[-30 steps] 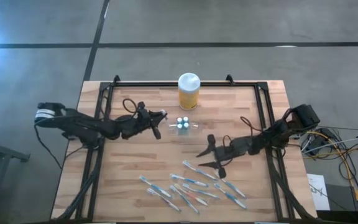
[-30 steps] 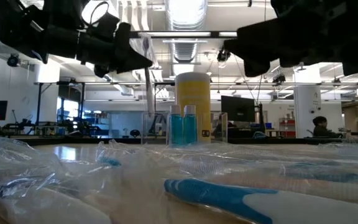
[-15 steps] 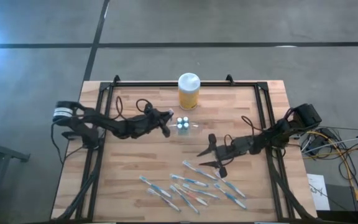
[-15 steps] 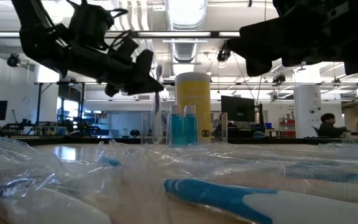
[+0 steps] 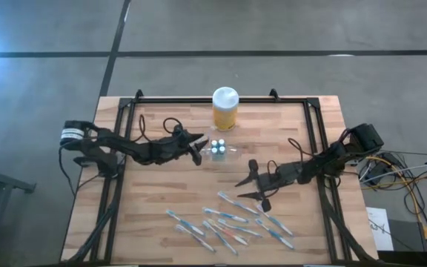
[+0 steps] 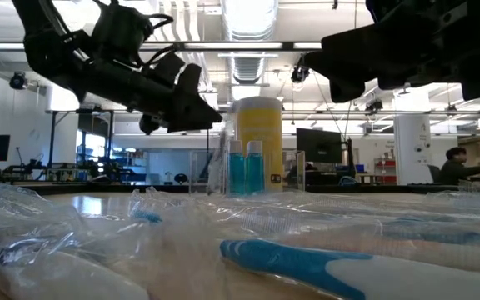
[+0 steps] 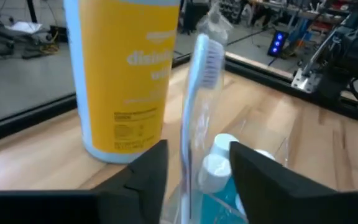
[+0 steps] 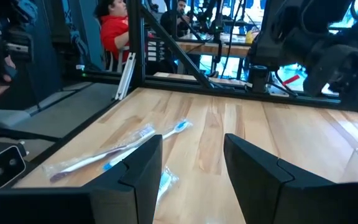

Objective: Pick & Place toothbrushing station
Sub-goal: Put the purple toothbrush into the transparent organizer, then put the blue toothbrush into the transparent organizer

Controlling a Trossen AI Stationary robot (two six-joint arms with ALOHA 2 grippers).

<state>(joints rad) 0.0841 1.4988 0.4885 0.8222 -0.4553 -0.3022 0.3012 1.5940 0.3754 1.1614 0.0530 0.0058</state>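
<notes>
A: Where is the toothbrushing station [image 5: 219, 148]?
B: Mid-surface [image 5: 288, 222], just near of the yellow jar [image 5: 224, 108]; a wrapped toothbrush [image 7: 197, 112] stands in it beside white-capped tubes [image 7: 219, 163].
A: The left tool [image 5: 196, 148]?
B: Just left of the station, fingers spread either side of the toothbrush.
A: The right tool [image 5: 247, 184]?
B: Spread, empty, right of centre, above loose toothbrushes [image 5: 232, 222].

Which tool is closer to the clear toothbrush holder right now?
Left. The left tool is right beside the clear holder, at its left edge. The right tool hangs farther toward the near side, above the loose toothbrushes.
</notes>
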